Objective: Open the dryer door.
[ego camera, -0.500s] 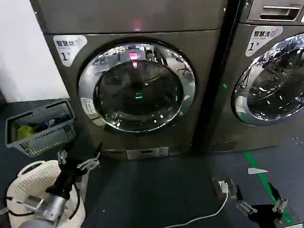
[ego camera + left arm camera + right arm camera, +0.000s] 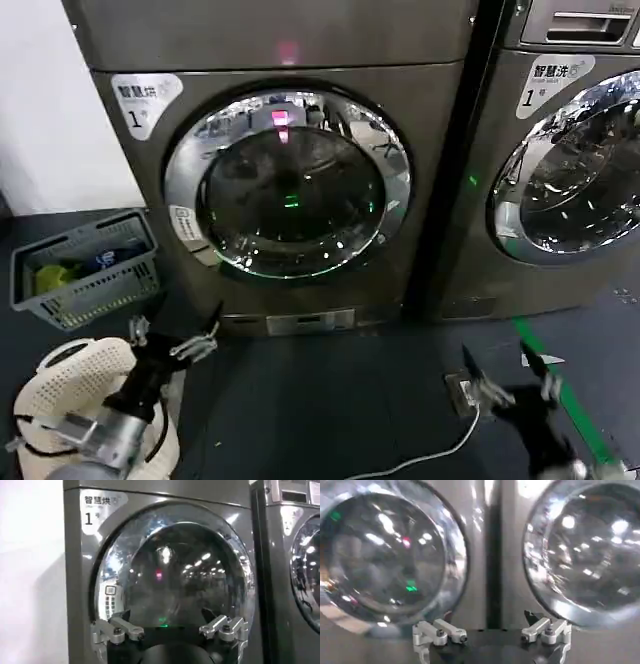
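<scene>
Dryer door: large round porthole door (image 2: 288, 183) with a wide mirror-chrome ring around dark domed glass; set flush in the front of the bronze-grey dryer cabinet (image 2: 430, 190); shut.
Door in the wrist views: seen again from the left wrist (image 2: 172, 570) and from the right wrist (image 2: 385, 555), shut in both.
Neighbouring machine: second bronze-grey cabinet to the right of the dryer door, with its own chrome-ringed porthole (image 2: 570, 170) and a silver drawer handle (image 2: 590, 24) above it; not the target.
Left gripper: metal two-finger gripper (image 2: 172, 337), below and to the left of the dryer door, well apart from it; fingers spread wide, nothing held.
Right gripper: metal two-finger gripper (image 2: 507, 378), below and to the right of the dryer door, nearer the gap between the machines; fingers spread wide, nothing held.
Floor items: grey plastic slatted basket (image 2: 85, 268) left of the dryer door; white perforated basket (image 2: 70, 385) below that; white cable (image 2: 440, 450) on the dark floor.
Progress: nothing done; door closed and untouched. Left to do: approach, grip the door's edge, swing it out.
</scene>
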{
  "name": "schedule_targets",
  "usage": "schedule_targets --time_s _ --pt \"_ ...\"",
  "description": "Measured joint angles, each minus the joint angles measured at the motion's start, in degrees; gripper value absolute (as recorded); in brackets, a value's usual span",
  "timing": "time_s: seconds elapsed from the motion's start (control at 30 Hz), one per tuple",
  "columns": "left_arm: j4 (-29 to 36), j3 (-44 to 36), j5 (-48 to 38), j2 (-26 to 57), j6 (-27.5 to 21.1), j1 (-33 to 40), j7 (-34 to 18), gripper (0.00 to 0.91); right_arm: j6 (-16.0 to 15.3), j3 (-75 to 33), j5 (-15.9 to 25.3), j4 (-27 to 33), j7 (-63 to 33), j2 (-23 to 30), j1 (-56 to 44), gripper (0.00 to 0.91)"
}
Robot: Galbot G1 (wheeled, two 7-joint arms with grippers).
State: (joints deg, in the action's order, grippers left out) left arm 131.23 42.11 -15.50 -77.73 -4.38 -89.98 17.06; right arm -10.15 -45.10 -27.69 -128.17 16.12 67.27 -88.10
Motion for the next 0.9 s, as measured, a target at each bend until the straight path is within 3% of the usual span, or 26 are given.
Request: schedule_targets --time_s 0.2,0.33,0.5,0.67,0.9 --pt "1.01 0.03 0.56 0.02 -0.91 -0.67 -0.04 0.907 -0.85 7.16 -2.6 5.32 1.85 -8.39 10.36 0.907" --pt "1.8 -0.6 1.38 -0.23 -1.94 -0.8 0.17 0.907 -0.97 14.17 -2.95 9.21 3.07 -11.1 18.22 0.907" --pt "1.96 -0.99 2.7 -0.36 -2.71 -1.2 -0.13 0.907 -0.23 24.21 -4.63 14.47 4.93 -10.92 28.62 0.907" --pt "2.16 -0.13 2.88 -0.24 -2.59 -1.66 -0.13 0.907 -1.58 32.57 -6.11 19.26 5.71 -10.06 37.71 0.907" --pt "2.32 -0.28 3.57 -0.69 -3.64 -1.88 0.29 0.907 -0.38 42.81 -5.96 27.24 6.55 -7.19 49.67 0.907"
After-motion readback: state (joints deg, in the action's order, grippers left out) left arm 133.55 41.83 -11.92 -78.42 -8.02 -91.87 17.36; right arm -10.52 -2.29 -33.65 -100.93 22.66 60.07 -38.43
